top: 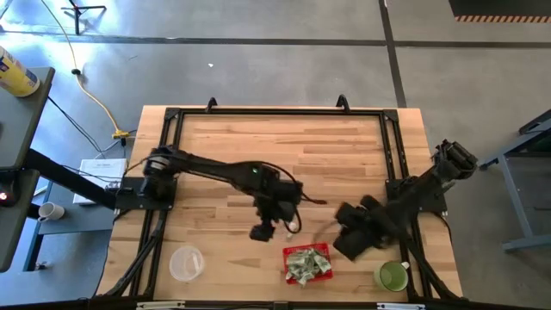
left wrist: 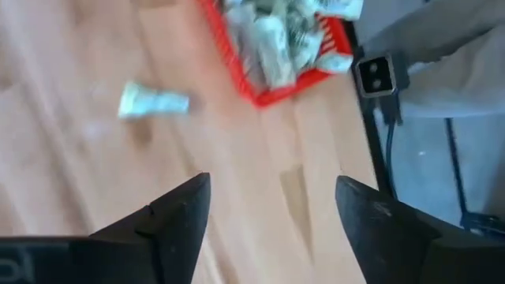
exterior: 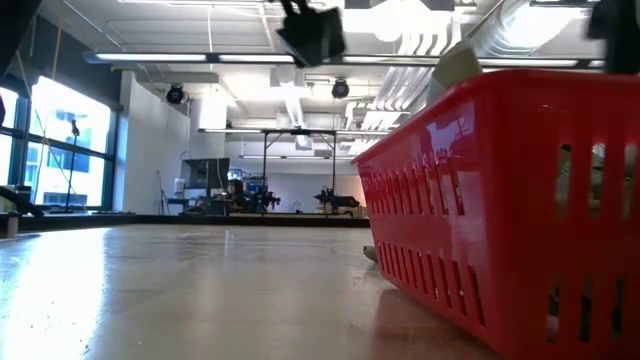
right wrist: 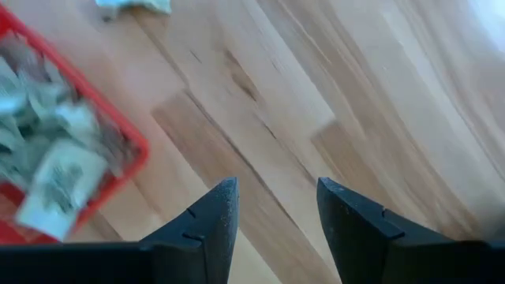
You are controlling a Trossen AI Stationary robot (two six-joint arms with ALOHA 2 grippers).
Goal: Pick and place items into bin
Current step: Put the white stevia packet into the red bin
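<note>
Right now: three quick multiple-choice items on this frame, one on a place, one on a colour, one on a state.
1. The loose wrapped piece lies:
A. in the basket
B. on the table beside the basket
C. in the green cup

2. The basket is:
A. red
B. blue
C. clear

3. The left gripper is:
A. shut on a piece
B. open, empty
C. out of view

Answers: 1 B, the left wrist view shows it on bare wood outside the rim. 2 A, red in every view. 3 B, its fingers stand apart with only table between them.
</note>
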